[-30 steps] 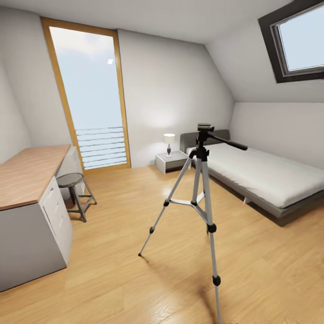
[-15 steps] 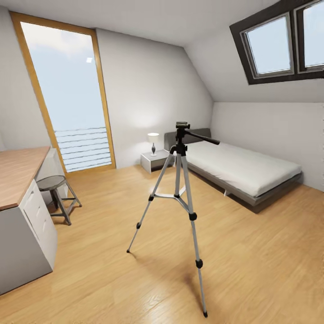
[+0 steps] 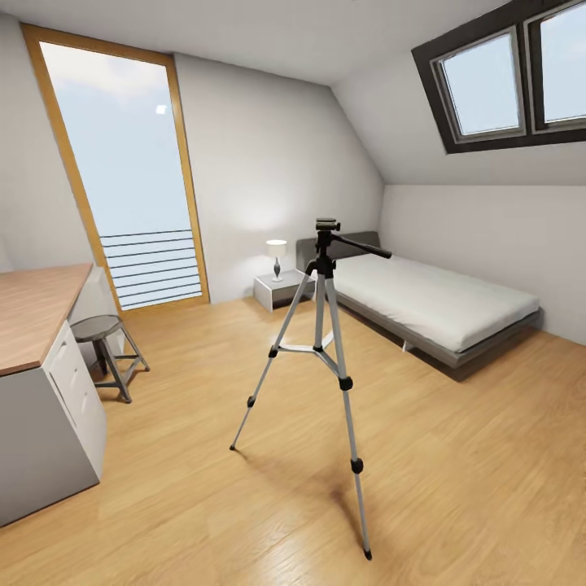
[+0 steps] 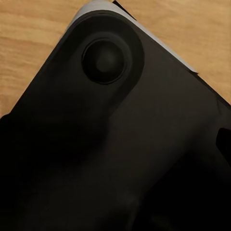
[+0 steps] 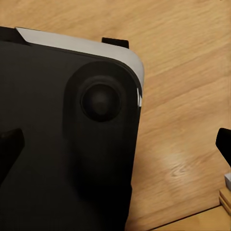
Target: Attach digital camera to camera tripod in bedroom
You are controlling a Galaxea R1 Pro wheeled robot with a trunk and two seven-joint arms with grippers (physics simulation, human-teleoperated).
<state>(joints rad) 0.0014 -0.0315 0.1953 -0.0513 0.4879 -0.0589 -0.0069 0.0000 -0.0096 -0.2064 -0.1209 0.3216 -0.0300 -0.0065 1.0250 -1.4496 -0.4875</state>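
**Tripod stands mid-floor in the attic bedroom**

The tall camera tripod (image 3: 325, 325), with silver telescoping legs, black joints and feet, stands upright on the light wood floor (image 3: 456, 456) near the middle of the white-walled bedroom. Its black pan head (image 3: 327, 236) carries nothing on top, and the long black handle (image 3: 364, 245) points toward the bed side. Behind it, the low grey bed (image 3: 431, 305) with a pale mattress lies along the wall under the sloped ceiling, below the dark-framed skylight (image 3: 505, 77). A small white nightstand (image 3: 277, 290) with a white-shaded lamp (image 3: 277, 254) sits just beside the bed's head. The tall wood-framed window (image 3: 122, 171) takes up the left part of the far wall. To the left, a grey metal stool (image 3: 106, 350) stands near a white cabinet with a wooden countertop (image 3: 32, 309).

Both wrist views look down on a black, rounded part of the robot's own body (image 4: 110, 144) with wood floor beyond it. In the right wrist view, dark fingertips (image 5: 224, 142) show at the edges, well apart, so the right claw is released. The left claw's state cannot be told.
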